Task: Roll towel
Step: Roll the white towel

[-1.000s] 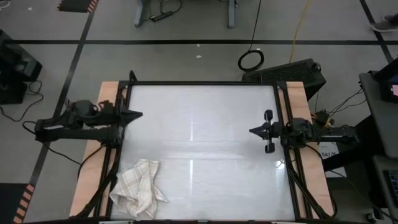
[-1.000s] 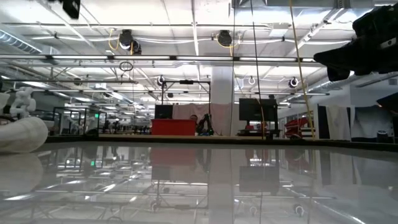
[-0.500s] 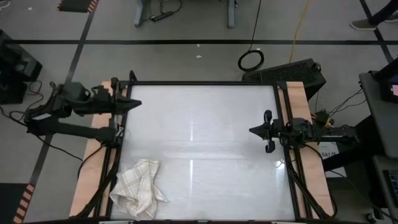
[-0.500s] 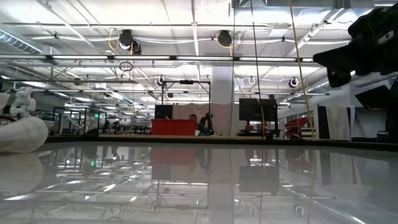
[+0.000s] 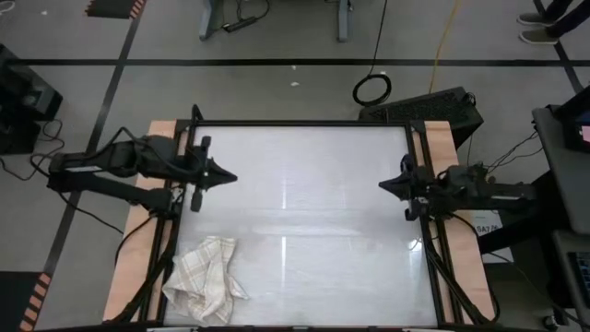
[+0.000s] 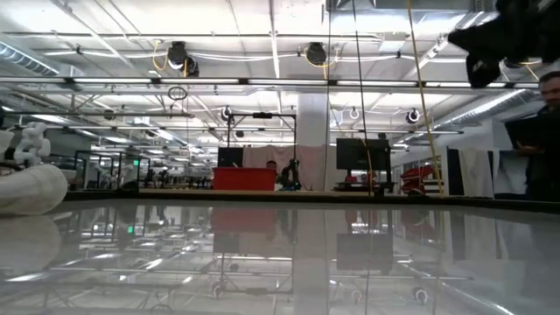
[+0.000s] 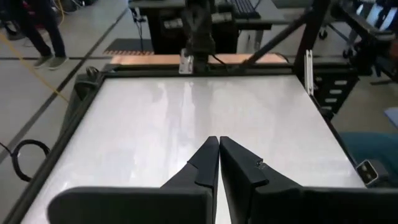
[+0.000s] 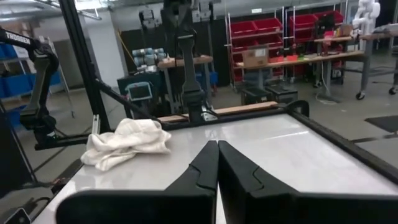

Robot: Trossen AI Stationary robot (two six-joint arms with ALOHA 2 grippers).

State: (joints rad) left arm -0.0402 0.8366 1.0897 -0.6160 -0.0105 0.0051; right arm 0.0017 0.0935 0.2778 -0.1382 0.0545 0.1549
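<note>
The towel, a cream cloth with a beige plaid check, lies in a crumpled heap on the white tabletop near its near-left corner. It also shows in the right wrist view. My left gripper is shut and hovers over the table's left part, well to the far side of the towel, pointing toward the right edge. My right gripper is shut and hangs above the table's right edge, pointing level toward the left. It shows high up in the low view. Neither gripper touches anything.
Black frame rails and wooden side boards border the glossy tabletop. Its whole middle is bare. A person stands beyond the table's far right. A coiled cable and a black box lie on the floor behind.
My left gripper has risen, then swung out over the table toward its right edge and tipped its fingers downward. My right gripper has gone up and rolled a little about its own axis. The towel has stayed where it was.
</note>
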